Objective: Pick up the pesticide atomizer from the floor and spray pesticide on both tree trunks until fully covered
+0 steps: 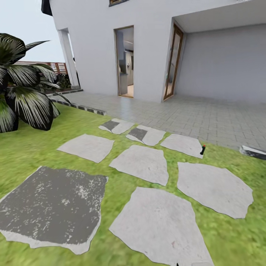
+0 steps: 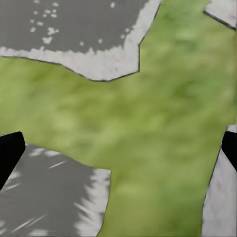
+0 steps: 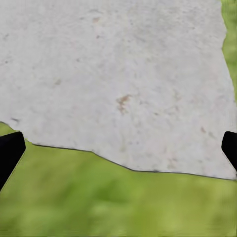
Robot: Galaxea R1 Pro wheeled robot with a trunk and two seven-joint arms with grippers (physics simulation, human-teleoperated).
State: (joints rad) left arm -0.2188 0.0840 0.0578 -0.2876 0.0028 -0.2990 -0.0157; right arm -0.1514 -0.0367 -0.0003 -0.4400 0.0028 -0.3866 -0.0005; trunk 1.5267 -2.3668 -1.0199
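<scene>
One small dark bottle with an orange top, taken to be the pesticide atomizer (image 1: 203,149), stands upright on the lawn (image 1: 33,147) at the far right edge of the stepping stones (image 1: 142,162), just short of the paved patio (image 1: 207,114) in front of the house (image 1: 147,48). It is too small in the head view to make out a trigger or nozzle. Judgement: a light, rigid plastic sprayer, probably smooth and a little slippery, top-heavy if part-full; best taken around the body below the orange head, leaving the trigger free. Left gripper (image 2: 118,148): dark fingertips (image 2: 10,150) at opposite edges of the wrist frame, spread wide, nothing between them; beneath it grass and the edges of dark and pale stones. Right gripper (image 3: 118,148): likewise spread, empty, over a pale stone (image 3: 118,74) and a grass strip. Atomizer lies well apart from both grippers, ahead and to the right, nearer the right arm's side; the base must close in before any reach. A short palm (image 1: 22,81) sits at far left. Spraying not yet started.
</scene>
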